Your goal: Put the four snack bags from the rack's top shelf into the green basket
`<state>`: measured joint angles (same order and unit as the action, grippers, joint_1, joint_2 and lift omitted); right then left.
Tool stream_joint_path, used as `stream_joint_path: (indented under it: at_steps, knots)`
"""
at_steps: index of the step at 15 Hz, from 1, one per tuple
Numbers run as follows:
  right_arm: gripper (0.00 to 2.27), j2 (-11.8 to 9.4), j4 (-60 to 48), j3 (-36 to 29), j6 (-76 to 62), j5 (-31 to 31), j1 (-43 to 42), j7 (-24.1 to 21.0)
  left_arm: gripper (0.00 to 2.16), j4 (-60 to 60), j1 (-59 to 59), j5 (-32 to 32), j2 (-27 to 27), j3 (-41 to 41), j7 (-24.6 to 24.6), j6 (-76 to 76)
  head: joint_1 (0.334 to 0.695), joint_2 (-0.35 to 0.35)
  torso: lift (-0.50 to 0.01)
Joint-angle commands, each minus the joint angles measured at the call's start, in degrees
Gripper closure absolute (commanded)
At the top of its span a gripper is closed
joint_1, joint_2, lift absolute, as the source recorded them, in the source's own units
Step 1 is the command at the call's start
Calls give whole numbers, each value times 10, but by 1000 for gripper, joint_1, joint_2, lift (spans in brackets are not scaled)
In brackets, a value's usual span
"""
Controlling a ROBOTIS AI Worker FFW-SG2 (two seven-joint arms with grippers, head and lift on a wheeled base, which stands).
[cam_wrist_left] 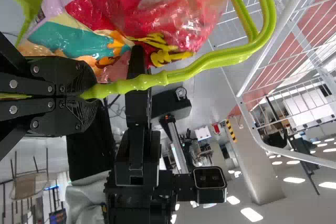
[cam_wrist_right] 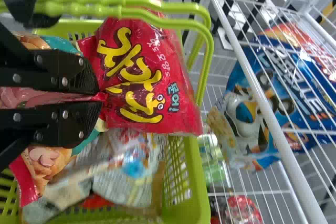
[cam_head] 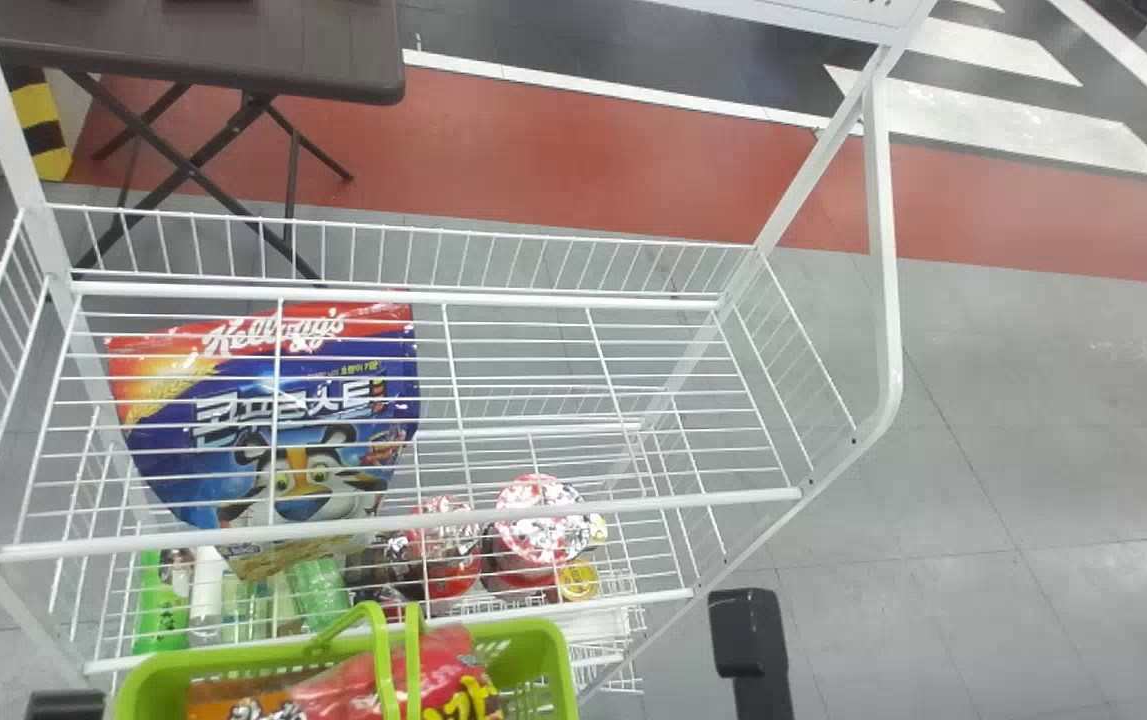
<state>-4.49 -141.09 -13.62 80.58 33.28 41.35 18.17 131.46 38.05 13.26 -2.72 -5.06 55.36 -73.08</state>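
At the head view's bottom edge, black wrist parts of my left gripper (cam_head: 65,705) and right gripper (cam_head: 748,640) flank the green basket (cam_head: 558,660), which has a red snack bag (cam_head: 448,665) at its opening. The left wrist view has my left gripper (cam_wrist_left: 86,93) shut on the basket's green handle (cam_wrist_left: 157,80), beside the red bag (cam_wrist_left: 173,19). My right gripper (cam_wrist_right: 100,98) is shut on one edge of the red bag (cam_wrist_right: 147,77), over the basket (cam_wrist_right: 191,198). Other bags (cam_wrist_right: 126,177) lie inside, partly covered.
The white wire rack (cam_head: 413,300) stands just beyond the basket. A large blue cereal bag (cam_head: 313,430) is behind its upper wires. Bottles (cam_head: 163,600) and red-topped packages (cam_head: 533,525) are lower down. A dark folding table (cam_head: 203,50) stands behind the rack.
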Motion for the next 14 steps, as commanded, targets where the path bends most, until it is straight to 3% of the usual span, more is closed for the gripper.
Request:
stream_joint_path:
  at_steps: [1,14]
  knots:
    - [9,-4,-4,-19,2,-18,-1,-11,2145,-1,0,-1,0,-2,-1,2,695,-350,0]
    - [60,-1,-24,-58,4,-21,-2,-12,2145,2,1,0,0,0,-1,0,695,-350,0]
